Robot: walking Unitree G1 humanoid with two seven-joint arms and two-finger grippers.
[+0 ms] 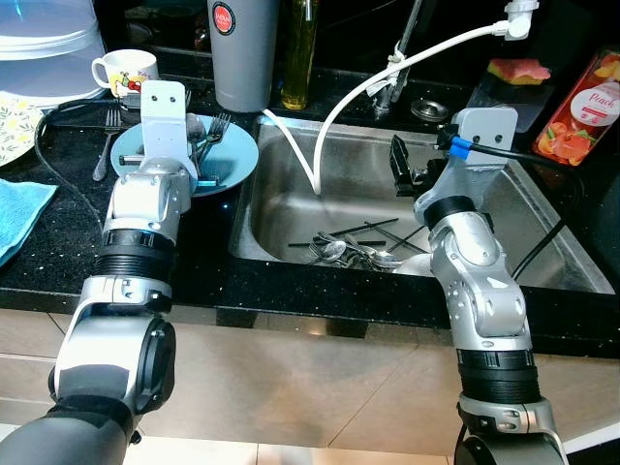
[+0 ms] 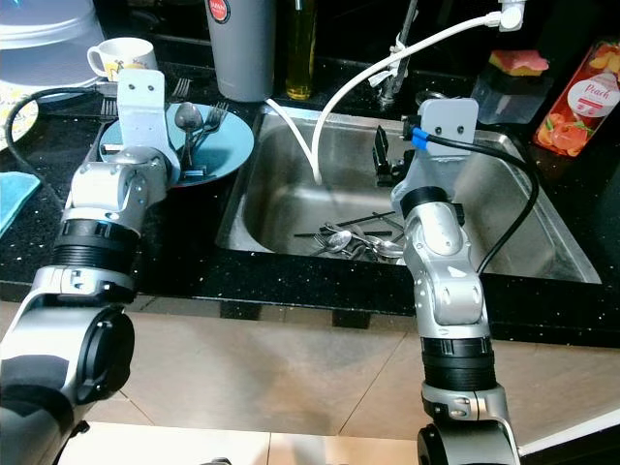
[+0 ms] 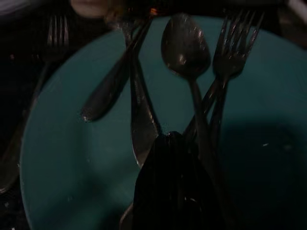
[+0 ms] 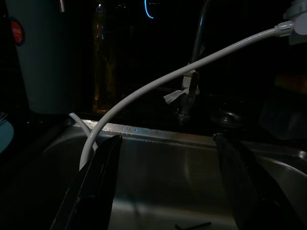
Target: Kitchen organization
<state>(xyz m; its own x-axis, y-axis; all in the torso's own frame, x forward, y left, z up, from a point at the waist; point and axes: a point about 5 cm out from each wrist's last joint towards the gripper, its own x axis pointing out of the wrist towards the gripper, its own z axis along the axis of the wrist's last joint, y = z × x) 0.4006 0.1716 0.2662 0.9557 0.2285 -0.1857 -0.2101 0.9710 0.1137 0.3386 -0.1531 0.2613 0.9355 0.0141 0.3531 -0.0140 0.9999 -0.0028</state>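
Left tool (image 3: 168,191) closed over plate (image 3: 268,86) cutlery

The left arm hides part of the blue plate (image 1: 232,160) and its cutlery (image 1: 208,136)

Forks and spoon (image 3: 186,48) on teal plate (image 1: 237,155), cutlery (image 1: 354,250) in sink (image 1: 291,208)

Cutlery (image 2: 358,239) lies in the sink (image 2: 542,228) below the right gripper (image 2: 384,155); forks and spoon rest on the blue plate (image 2: 228,145) (beside the left arm).
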